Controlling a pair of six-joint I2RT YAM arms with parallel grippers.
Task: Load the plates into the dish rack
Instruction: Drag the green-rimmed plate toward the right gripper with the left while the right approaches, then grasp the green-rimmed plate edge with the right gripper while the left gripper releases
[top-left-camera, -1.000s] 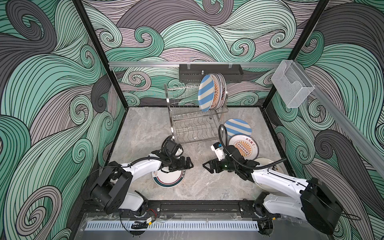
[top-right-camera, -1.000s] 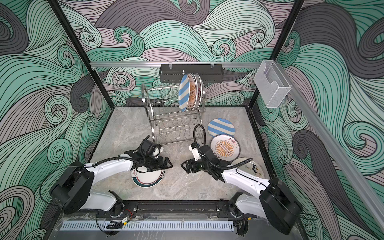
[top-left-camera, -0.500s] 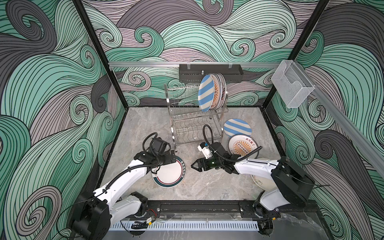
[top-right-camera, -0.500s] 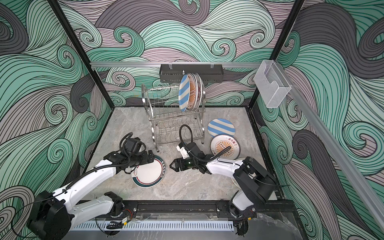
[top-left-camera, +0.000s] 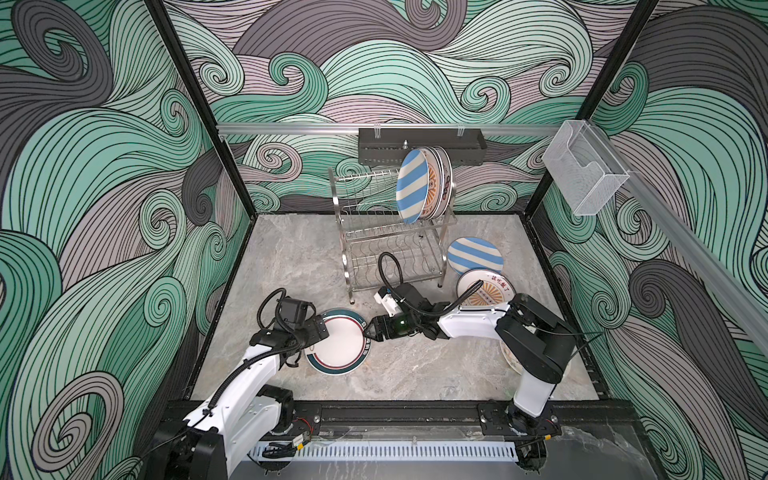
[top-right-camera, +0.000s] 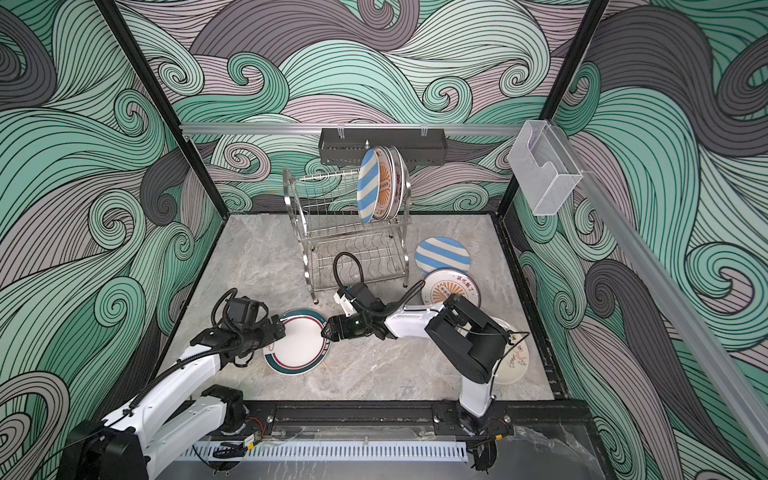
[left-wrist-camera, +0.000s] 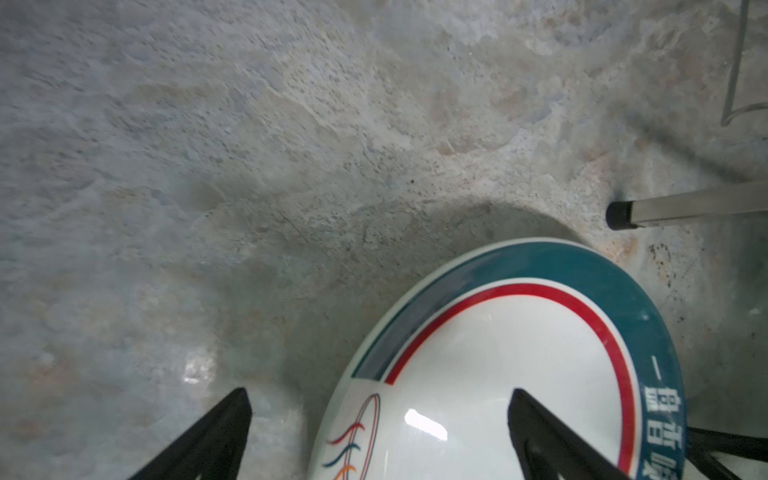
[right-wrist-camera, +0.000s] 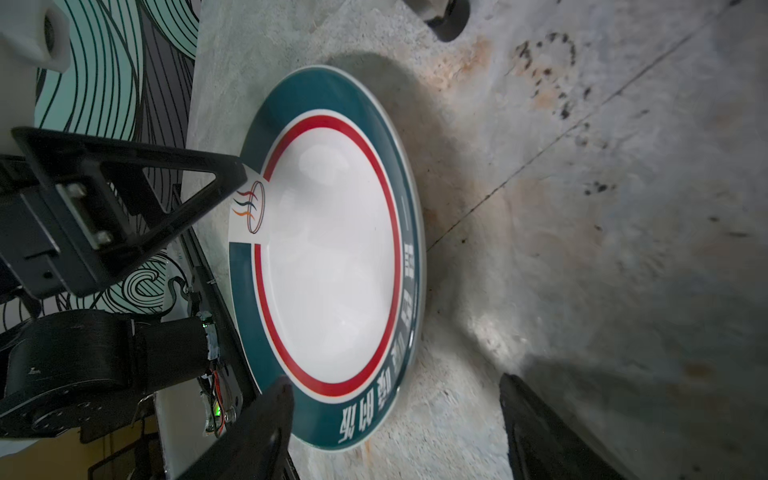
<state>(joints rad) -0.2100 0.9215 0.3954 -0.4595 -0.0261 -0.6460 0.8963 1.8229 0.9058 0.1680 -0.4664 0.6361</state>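
A white plate with a teal rim and a red ring lies on the stone table between both grippers. My left gripper is open at its left edge, one finger over the rim by the logo. My right gripper is open at its right edge, the lettered rim between its fingers. The steel dish rack holds a striped plate and others behind it on its top tier. A striped plate and a sunburst plate lie right of the rack.
Another plate lies partly under the right arm at the front right. A black perforated tray hangs on the back wall and a clear box on the right rail. A rack foot stands close to the teal-rimmed plate.
My left gripper has drawn back left from over the plate to its left edge. My right gripper has moved left up to the plate's right rim, its jaws narrowing slightly.
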